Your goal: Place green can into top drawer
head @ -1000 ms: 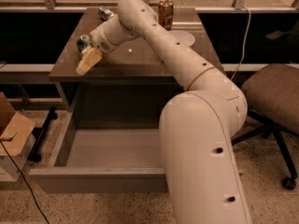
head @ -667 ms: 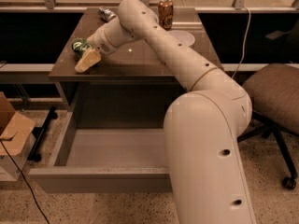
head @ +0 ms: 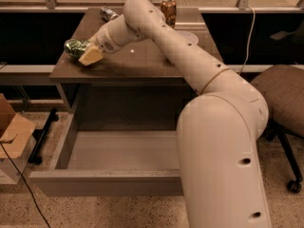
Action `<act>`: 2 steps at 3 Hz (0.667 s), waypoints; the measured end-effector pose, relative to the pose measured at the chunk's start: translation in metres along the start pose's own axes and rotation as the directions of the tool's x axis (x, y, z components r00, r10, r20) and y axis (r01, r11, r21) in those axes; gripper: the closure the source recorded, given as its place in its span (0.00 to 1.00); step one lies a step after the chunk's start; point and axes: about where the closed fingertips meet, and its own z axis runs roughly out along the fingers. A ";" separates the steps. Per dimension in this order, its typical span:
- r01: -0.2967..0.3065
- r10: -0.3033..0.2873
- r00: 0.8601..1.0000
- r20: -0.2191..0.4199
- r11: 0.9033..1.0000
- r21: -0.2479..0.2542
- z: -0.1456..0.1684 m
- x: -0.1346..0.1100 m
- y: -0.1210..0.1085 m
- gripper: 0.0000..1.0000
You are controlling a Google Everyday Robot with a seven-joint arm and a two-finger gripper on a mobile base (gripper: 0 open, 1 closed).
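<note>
Camera view is showing the gripper [head: 83, 52] reaching out over the near left part of the table [head: 137, 63], and it is looking clamped on the green can [head: 72, 46]. The can is lying on its side in the grip, with one tan pad [head: 91, 56] showing on its near side. It is sitting right at the table's left edge, above and to the far left of the drawer [head: 104, 183] below.

That can is going to be light and thin-walled, I'd say, so a hard squeeze is risking a dent. Its smooth round metal body is likely to be slippery and ready to roll once let go. A hold across the middle of the body, away from the shiny ends, is looking like the safest one.

The drawer is standing pulled wide open toward the near side. Its smooth grey floor is showing nothing in it across the left and middle. The big arm is hiding the right part.

Two more cans are waiting at the far edge of the table. A brown can [head: 167, 6] is standing upright, and a silver can [head: 108, 13] is lying down to its left. Neither one is the target.
</note>
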 end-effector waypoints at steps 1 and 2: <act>0.004 -0.005 0.999 0.033 1.000 0.006 -0.034 -0.001 -0.005 1.00; 0.012 -0.008 0.998 0.067 0.998 -0.062 -0.077 0.013 0.002 1.00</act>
